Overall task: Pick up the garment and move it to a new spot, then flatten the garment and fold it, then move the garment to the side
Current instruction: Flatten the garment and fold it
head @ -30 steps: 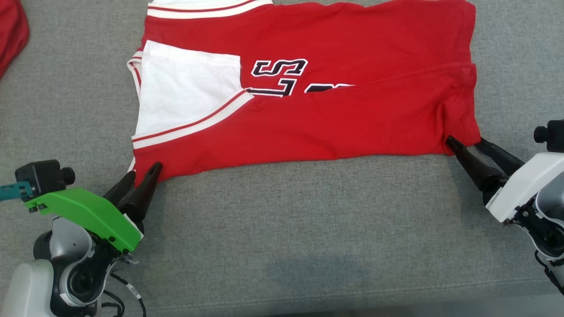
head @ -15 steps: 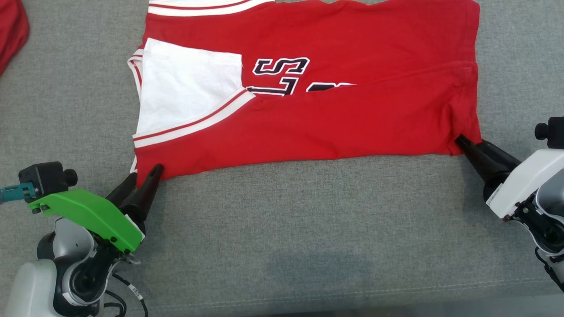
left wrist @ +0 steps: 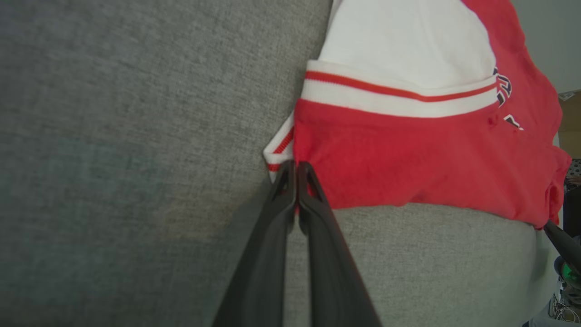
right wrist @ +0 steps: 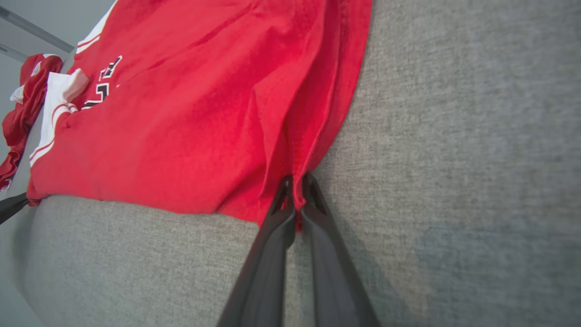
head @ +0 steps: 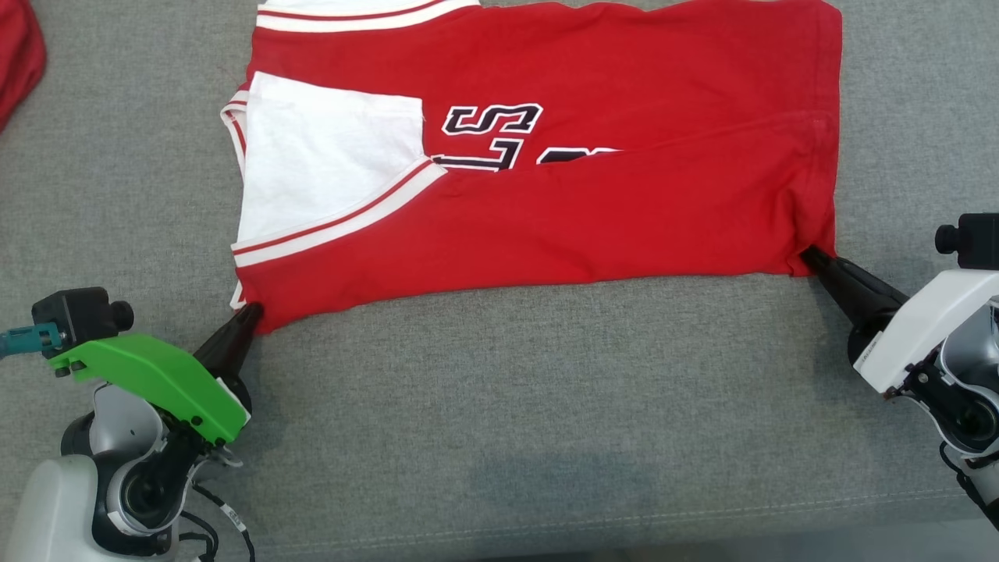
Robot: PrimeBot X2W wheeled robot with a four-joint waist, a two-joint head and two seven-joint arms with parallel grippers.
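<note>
right hand (right wrist: 296, 181), pinching red garment (right wrist: 190, 113) corner

The left gripper (head: 251, 311) and right gripper (head: 807, 253), open a second ago, now pinch the near corners of the shirt (head: 593, 218).

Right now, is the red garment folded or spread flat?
Partly folded: the garment has its near edge laid over itself, hiding the lower part of the black lettering.

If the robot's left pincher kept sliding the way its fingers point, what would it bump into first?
The red shirt. The left gripper is shut on its near corner, so it would push straight into that fabric, then probably reach the white striped band.
</note>
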